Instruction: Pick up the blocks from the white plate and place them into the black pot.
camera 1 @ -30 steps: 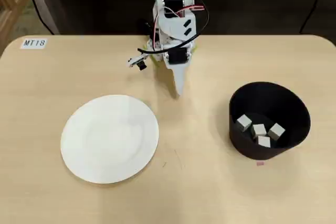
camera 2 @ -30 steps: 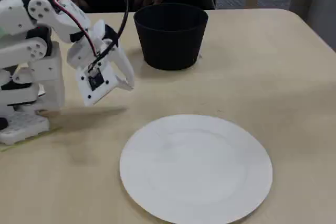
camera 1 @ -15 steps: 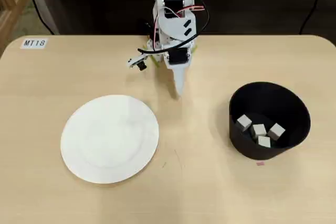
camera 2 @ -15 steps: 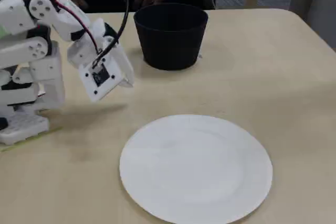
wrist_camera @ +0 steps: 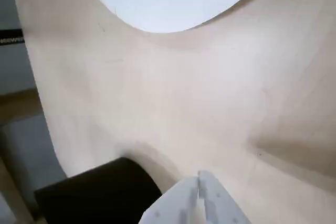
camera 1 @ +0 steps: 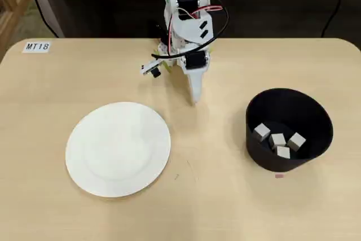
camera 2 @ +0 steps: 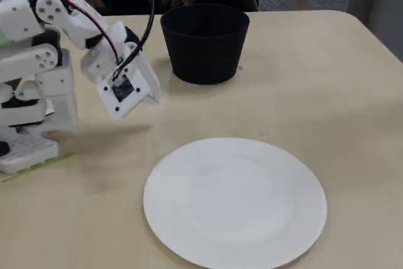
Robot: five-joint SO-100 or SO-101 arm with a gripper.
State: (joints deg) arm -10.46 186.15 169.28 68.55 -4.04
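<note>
Already all four blocks inside pot

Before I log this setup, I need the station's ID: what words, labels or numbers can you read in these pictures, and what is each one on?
"MT18": on a small white label stuck to the table near its far left corner, in the overhead view.
A small pink mark lies on the table just in front of the black pot; too small to tell whether it bears any text.
Nothing readable on the plate, the pot or the arm.

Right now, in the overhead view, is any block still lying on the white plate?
No. The white plate is bare, and all four blocks lie inside the black pot.
</note>
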